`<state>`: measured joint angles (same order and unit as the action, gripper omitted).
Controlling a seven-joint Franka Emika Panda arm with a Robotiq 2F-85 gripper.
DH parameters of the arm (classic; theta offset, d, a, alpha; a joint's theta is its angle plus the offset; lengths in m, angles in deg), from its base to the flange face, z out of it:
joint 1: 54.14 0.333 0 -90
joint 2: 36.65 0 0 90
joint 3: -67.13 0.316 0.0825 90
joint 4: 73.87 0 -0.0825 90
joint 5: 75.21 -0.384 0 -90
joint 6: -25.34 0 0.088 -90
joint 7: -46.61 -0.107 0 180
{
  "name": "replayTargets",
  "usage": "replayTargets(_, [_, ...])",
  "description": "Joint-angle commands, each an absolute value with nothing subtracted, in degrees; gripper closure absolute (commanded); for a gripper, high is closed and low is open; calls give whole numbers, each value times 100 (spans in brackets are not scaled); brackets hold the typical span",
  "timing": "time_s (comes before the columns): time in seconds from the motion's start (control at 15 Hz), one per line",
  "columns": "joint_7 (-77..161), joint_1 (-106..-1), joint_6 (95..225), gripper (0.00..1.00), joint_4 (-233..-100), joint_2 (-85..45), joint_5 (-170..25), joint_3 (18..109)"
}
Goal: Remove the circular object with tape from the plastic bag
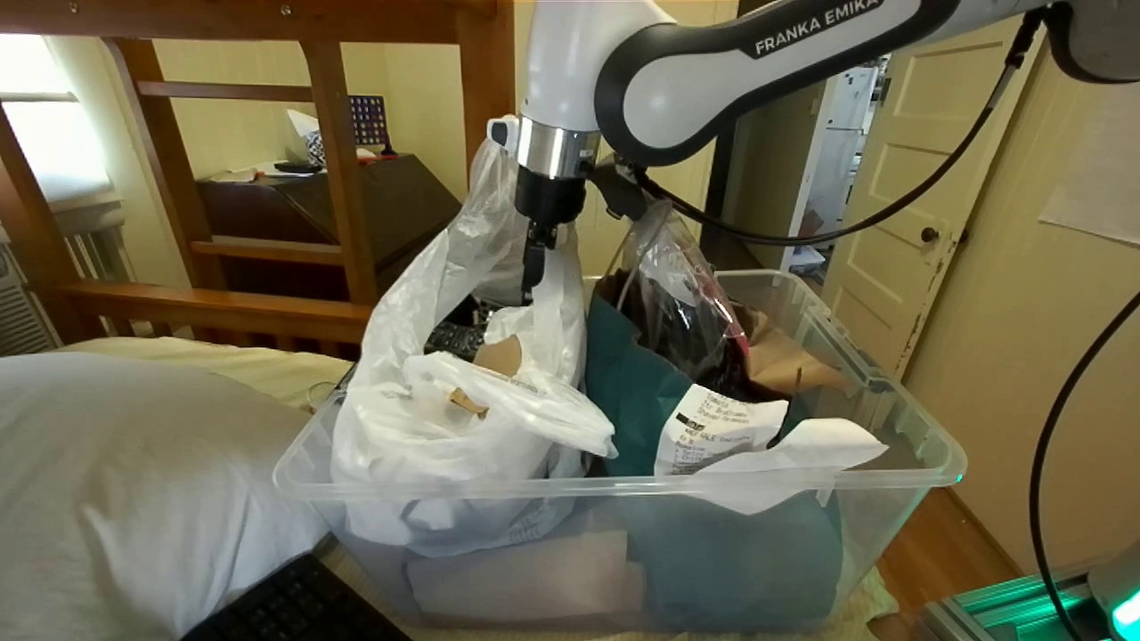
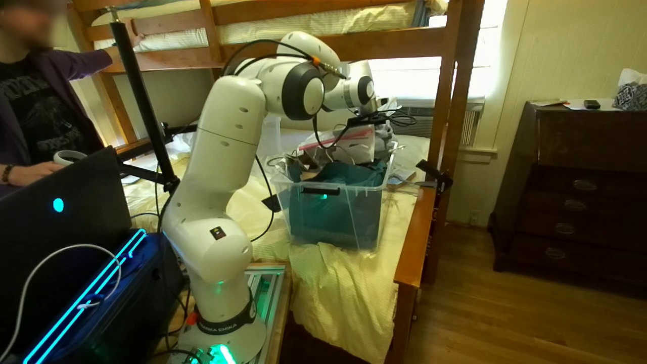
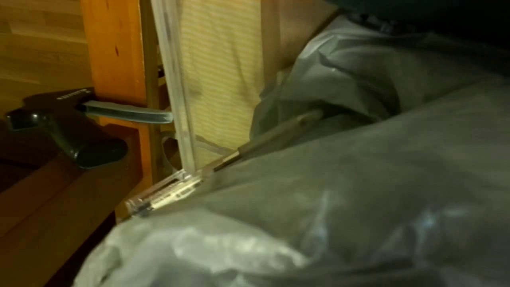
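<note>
Exterior view, plastic bag (image 1: 392, 436): upright, long axis near vertical, handle (image 1: 492, 187) stretching upward
Gripper (image 1: 529, 292): points down at the bag's mouth; fully open, holding nothing, contact unclear

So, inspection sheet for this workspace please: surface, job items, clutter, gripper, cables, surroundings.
Surface: yellow bedding, with the clear bin standing on it.
Job's things: white plastic bag in the bin, its top rising above the rim; taped circular object cannot be picked out.
Clutter: teal item with printed slip against it and smaller clear bag with dark contents, in the bin; black keyboard beside it.
Gripper: points down at the bag's open top; jaws fully open, contact unclear.
Cables: black cable sags below the arm.
Surroundings: wooden bunk frame with black clamp; person near laptop.
</note>
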<state>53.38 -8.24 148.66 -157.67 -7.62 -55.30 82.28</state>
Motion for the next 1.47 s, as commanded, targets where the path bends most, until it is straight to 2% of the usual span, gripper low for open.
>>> replayTargets(0.0, [4905, -734, 14879, 0, -16027, -1025, -5143, 8019])
replayTargets(0.8, [4943, -647, 14729, 0, -15783, -1171, -5406, 8293])
replayTargets(1.4, [4657, -169, 14053, 0, -15767, -1739, -5300, 8522])
